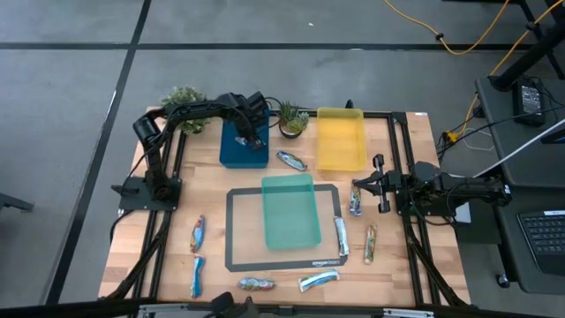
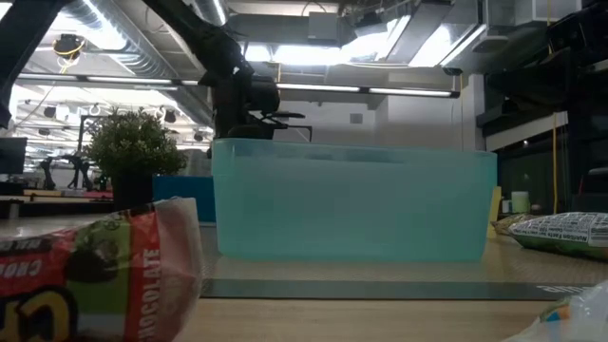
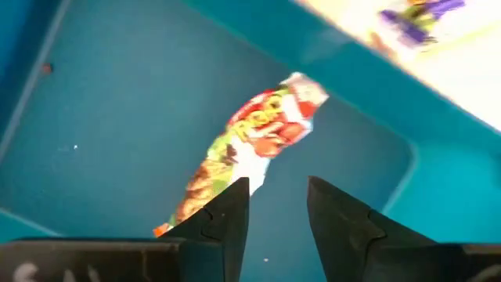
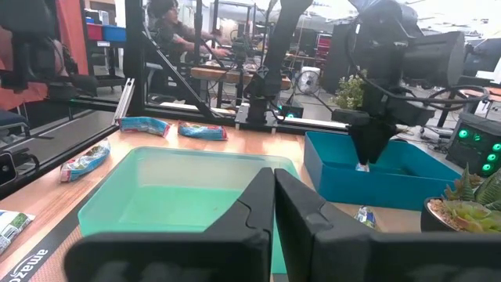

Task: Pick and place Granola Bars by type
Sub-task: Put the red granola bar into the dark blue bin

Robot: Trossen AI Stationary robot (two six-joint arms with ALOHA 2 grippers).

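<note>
My left gripper is open over the blue tray at the table's far left, seen also in the right wrist view. Below its fingers an orange-red-green granola bar shows against the tray's blue floor; one end of the bar runs behind a finger. My right gripper is shut and waits at the table's right side, just beside a bar. Other bars lie flat on the table: one between the blue and yellow trays, several along the near edge and the left side.
A teal tray stands on a dark mat mid-table, and a yellow tray at the far right. Two potted plants stand at the far edge. In the low view a bar lies close in front.
</note>
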